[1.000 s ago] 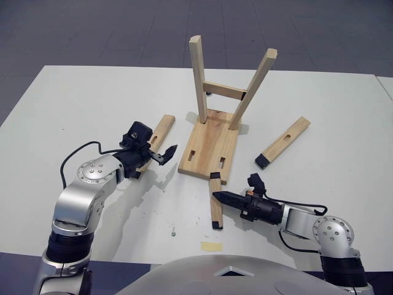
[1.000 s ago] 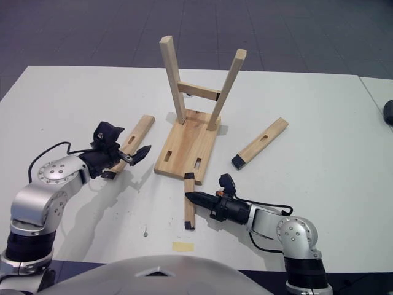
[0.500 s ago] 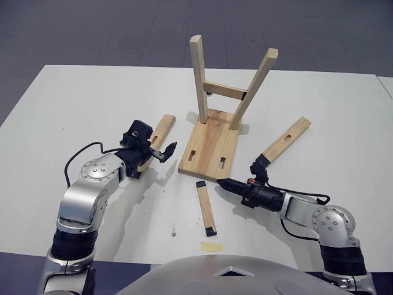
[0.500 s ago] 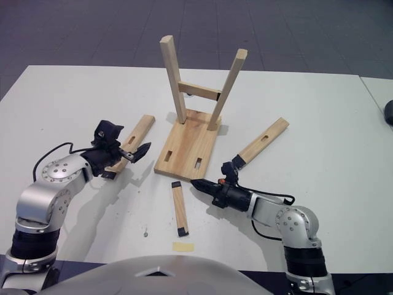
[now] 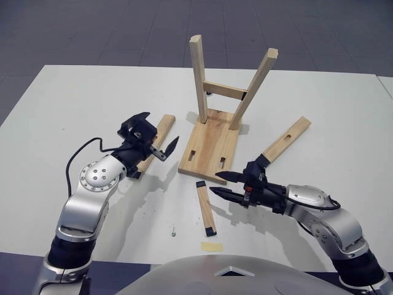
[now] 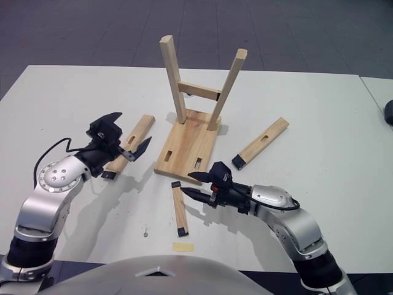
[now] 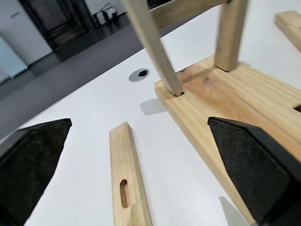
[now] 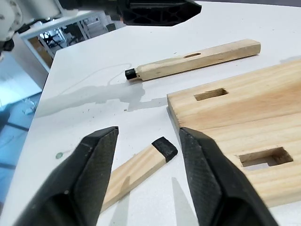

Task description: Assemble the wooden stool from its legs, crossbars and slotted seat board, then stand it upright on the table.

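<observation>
step: likely fetching crossbar | right tool point(image 5: 215, 184) hanging open by short crossbar point(image 5: 206, 208) (left tool point(image 5: 162, 127) gaping, empty) | next: straddling bar, closing squarely

White desk point(image 5: 73, 98) over dark tiled floor point(image 5: 92, 31); near the front edge, a yellowish tape strip point(image 5: 212, 246) and a small dark speck point(image 5: 174, 233).

Head stereo pair looks forward and down over the table point(image 5: 73, 92); both wrist cameras sit low and close, apparently sharing the seat board point(image 7: 258, 92) edge.
</observation>
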You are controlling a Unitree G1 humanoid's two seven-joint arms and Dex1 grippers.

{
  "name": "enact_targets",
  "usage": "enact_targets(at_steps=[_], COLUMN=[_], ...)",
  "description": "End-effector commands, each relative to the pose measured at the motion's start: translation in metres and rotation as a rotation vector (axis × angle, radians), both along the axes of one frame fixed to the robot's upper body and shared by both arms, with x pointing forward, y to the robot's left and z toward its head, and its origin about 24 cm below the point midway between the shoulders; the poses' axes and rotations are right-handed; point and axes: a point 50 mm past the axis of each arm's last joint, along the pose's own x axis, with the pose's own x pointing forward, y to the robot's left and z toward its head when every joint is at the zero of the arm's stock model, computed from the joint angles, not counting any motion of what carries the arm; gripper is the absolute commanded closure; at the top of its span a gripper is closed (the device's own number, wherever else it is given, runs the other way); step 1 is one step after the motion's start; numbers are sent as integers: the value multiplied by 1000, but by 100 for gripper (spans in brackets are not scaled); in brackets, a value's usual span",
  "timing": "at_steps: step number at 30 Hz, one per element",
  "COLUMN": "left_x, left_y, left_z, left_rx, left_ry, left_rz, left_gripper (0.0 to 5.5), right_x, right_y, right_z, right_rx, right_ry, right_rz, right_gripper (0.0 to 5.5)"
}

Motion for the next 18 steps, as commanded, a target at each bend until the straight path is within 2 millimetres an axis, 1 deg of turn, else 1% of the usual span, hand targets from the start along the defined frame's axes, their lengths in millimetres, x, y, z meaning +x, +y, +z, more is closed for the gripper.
enact_targets(at_steps=[1,4,7,10,13,15,18], left_x=[-4,-9,-18,-23,-31,-36,-41], left_y=[9,5,3,1,-10,-16,-23], left_z=[-6,-5,-5,-10,-17,-21,-26], left_rx=[107,149,185,186,155,143,125], left_ry=[-10,-40,-60,-62,-55,-49,-38], left_rz=[-14,-42,-49,-9,27,47,77], left_gripper=[10,10,10,10,10,10,10], right_x=[3,9,21,31,40,46,51], right_y=[2,7,1,-1,5,14,27], right_z=[4,7,13,24,31,34,39], right_rx=[-73,-197,-368,-471,-503,-511,-508], right_ry=[-103,-268,-484,-659,-788,-881,-985], right_rz=[133,323,504,700,876,965,1060], right_gripper=[231,185,135,81,36,12,12])
